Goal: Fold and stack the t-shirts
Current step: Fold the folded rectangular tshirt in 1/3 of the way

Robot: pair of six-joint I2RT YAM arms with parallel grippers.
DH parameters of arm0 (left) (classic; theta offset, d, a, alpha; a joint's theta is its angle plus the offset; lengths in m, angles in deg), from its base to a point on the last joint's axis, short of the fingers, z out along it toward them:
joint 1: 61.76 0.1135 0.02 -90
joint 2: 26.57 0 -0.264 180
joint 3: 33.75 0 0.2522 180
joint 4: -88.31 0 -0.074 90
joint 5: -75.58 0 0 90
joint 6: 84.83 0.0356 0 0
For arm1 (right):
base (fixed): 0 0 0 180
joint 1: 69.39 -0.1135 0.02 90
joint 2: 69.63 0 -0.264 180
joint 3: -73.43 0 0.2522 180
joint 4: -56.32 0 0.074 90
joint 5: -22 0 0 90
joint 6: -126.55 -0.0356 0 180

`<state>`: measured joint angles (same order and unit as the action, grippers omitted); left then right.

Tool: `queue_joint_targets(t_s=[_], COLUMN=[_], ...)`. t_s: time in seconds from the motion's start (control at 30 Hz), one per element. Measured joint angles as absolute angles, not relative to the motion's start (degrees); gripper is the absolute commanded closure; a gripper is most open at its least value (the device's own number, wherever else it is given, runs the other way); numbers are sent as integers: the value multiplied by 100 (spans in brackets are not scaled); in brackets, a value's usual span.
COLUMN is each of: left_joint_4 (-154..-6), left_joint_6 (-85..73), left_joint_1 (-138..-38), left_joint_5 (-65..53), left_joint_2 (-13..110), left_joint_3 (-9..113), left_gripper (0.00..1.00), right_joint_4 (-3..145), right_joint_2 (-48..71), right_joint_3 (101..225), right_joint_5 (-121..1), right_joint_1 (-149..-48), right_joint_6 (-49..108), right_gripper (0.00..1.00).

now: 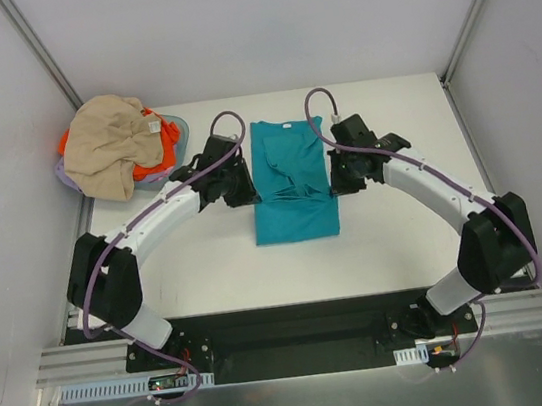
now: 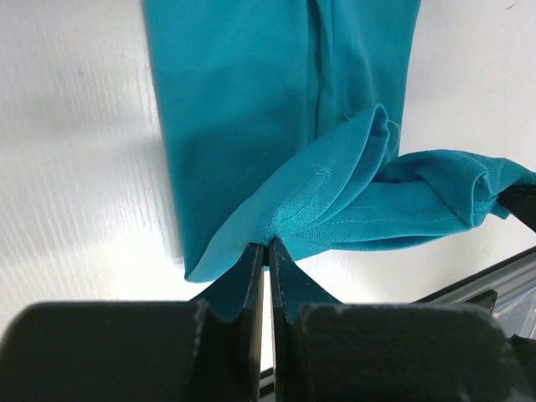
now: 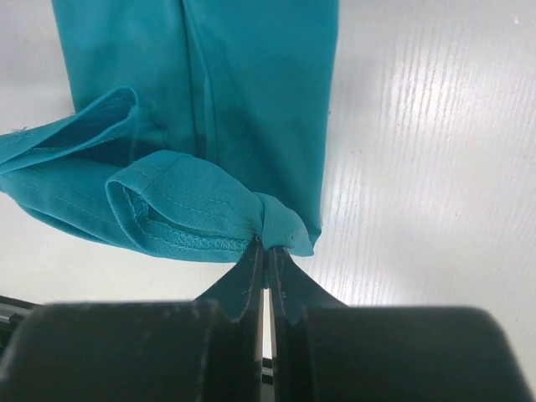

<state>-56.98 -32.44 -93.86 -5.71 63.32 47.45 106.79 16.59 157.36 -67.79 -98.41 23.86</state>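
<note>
One shirt mid-fold, others waiting.
Your left gripper and right gripper each clamped the teal t-shirt's side, mid-table; the beige t-shirt and orange t-shirt lay heaped in the basket, unfolded.

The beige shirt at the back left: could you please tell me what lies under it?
Under the beige shirt, an orange shirt peeks out, both in a bluish basket. Some purple cloth shows inside too.
</note>
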Motion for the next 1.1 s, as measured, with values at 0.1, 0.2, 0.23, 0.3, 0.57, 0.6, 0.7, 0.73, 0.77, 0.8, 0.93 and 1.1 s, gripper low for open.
queue_joint_targets(t_s=[0.1, 0.2, 0.23, 0.3, 0.57, 0.6, 0.7, 0.73, 0.77, 0.8, 0.93, 1.1], left_joint_4=[-5700, -5702, -5707, -5702, -5696, -5700, -5698, -5698, -5700, -5700, -5696, -5674], left_joint_6=[-3146, -3080, -3058, -3012, -2885, -2864, -2842, -2842, -2840, -2837, -2822, -2800], left_joint_1=[-9318, -9233, -9187, -9082, -8776, -8765, -8759, -8759, -8759, -8756, -8750, -8675], left_joint_5=[-553, -536, -523, -461, -254, -232, -195, -195, -195, -195, -192, -127], left_joint_2=[6509, 6697, 6758, 6876, 7479, 7569, 7805, 7886, 7965, 8039, 8314, 8769], left_joint_3=[4966, 5202, 5261, 5360, 5746, 5816, 5985, 6048, 6107, 6155, 6315, 6647], left_gripper=[100, 100, 100, 100, 100, 100, 100, 100, 100, 100, 97, 72], right_joint_4=[10677, 10677, 10670, 10655, 10592, 10590, 10583, 10579, 10568, 10552, 10515, 10487], right_joint_2=[1871, 2074, 2127, 2214, 2763, 2844, 3071, 3152, 3237, 3316, 3628, 4026], right_joint_3=[15880, 16112, 16191, 16313, 16706, 16741, 16838, 16879, 16916, 16953, 17098, 17308], right_joint_5=[-6683, -6578, -6548, -6465, -6130, -6106, -6067, -6043, -6014, -5986, -5875, -5783], right_joint_1=[-9688, -9585, -9552, -9502, -9233, -9211, -9161, -9144, -9128, -9107, -9010, -8886], right_joint_6=[2478, 2572, 2598, 2646, 2725, 2740, 2771, 2779, 2784, 2790, 2843, 2882], right_gripper=[98, 98, 97, 97, 97, 97, 96, 95, 94, 93, 90, 81])
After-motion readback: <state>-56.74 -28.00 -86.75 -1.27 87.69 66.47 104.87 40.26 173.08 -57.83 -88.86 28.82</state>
